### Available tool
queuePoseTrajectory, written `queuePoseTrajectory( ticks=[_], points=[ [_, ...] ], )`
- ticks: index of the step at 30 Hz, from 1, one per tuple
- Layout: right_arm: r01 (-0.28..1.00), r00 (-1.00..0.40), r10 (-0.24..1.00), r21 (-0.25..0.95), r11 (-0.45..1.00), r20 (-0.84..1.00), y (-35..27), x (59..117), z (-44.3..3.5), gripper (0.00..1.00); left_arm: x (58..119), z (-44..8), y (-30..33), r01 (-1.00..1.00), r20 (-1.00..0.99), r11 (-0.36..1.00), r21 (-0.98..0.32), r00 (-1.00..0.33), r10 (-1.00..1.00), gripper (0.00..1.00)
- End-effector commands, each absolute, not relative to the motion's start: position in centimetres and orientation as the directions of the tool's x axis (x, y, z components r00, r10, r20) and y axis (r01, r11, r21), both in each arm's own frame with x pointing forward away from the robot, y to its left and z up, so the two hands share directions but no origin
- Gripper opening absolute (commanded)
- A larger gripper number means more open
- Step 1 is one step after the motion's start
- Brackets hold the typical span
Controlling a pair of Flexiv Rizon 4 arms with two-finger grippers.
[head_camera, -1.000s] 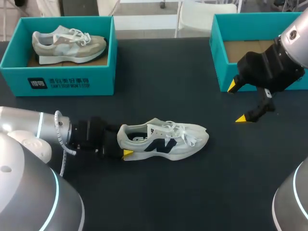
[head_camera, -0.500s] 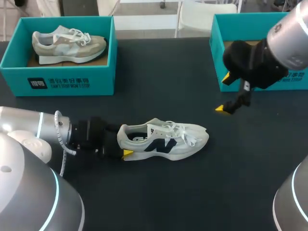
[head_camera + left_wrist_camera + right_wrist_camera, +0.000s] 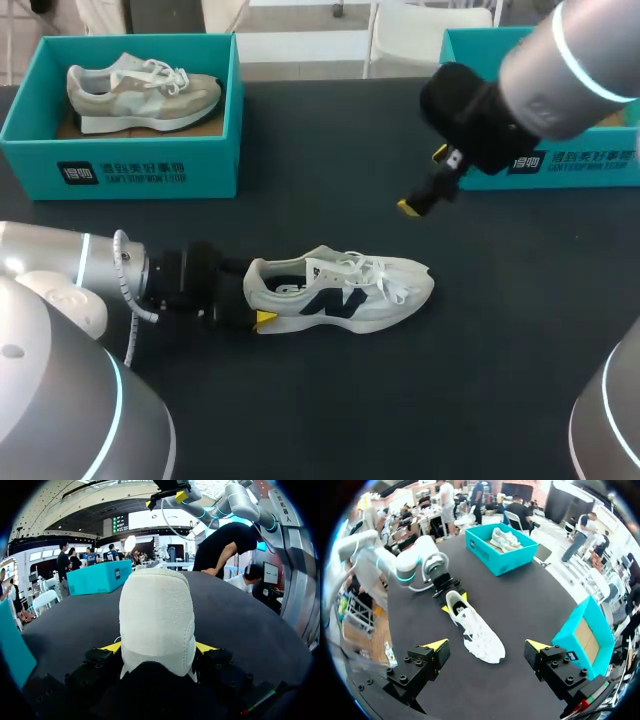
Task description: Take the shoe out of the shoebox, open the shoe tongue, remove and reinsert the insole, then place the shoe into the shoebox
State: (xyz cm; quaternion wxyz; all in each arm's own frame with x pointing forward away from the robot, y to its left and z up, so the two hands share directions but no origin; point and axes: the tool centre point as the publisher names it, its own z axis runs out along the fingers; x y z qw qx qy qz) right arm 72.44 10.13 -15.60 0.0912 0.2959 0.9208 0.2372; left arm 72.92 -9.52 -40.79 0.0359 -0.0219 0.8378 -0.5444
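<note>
Clamping the heel of the white shoe (image 3: 340, 290) from 2 sides, the left gripper (image 3: 157, 649) pinned it upright on the table (image 3: 330, 400), probably to steady it while tongue and insole get worked. The right gripper (image 3: 422, 180) hung above the table beyond the laces, its 2 yellow tips well apart and empty, seemingly poised for the tongue. The teal shoebox (image 3: 580, 165) at the right stood open and empty, ready to receive the shoe.
</note>
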Motion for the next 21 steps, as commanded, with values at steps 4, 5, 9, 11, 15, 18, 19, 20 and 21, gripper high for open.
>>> queuePoseTrajectory(
  ticks=[4,5,9,11,15,18,19,20,21],
  points=[
    [0.625,-0.701,0.713,0.455,0.635,-0.032,13.7,73.2,-15.7,1.00,72.7,-41.2,-9.9,0.003,-0.037,0.406,-0.914,-0.996,-0.077,0.00],
    [0.625,-0.701,0.713,0.455,0.635,-0.032,13.7,73.2,-15.7,1.00,72.7,-41.2,-9.9,0.003,-0.037,0.406,-0.914,-0.996,-0.077,0.00],
    [0.625,-0.701,0.713,0.455,0.635,-0.032,13.7,73.2,-15.7,1.00,72.7,-41.2,-9.9,0.003,-0.037,0.406,-0.914,-0.996,-0.077,0.00],
    [0.625,-0.701,0.713,0.455,0.635,-0.032,13.7,73.2,-15.7,1.00,72.7,-41.2,-9.9,0.003,-0.037,0.406,-0.914,-0.996,-0.077,0.00],
    [0.625,-0.701,0.713,0.455,0.635,-0.032,13.7,73.2,-15.7,1.00,72.7,-41.2,-9.9,0.003,-0.037,0.406,-0.914,-0.996,-0.077,0.00],
    [0.656,-0.649,0.761,0.508,0.558,0.003,14.2,73.8,-17.1,1.00,72.7,-41.2,-9.9,0.003,-0.037,0.406,-0.914,-0.996,-0.077,0.00],
    [0.685,-0.610,0.792,0.493,0.537,-0.015,14.5,74.0,-17.6,1.00,72.7,-41.2,-9.9,0.003,-0.037,0.406,-0.914,-0.996,-0.077,0.00],
    [0.709,-0.578,0.816,0.478,0.518,-0.026,14.6,74.0,-18.3,1.00,72.7,-41.2,-9.9,0.003,-0.037,0.406,-0.914,-0.996,-0.077,0.00],
    [0.724,-0.546,0.838,0.488,0.487,-0.027,14.8,74.0,-18.9,1.00,72.7,-41.2,-9.9,0.003,-0.037,0.406,-0.914,-0.996,-0.077,0.00]
  ],
)
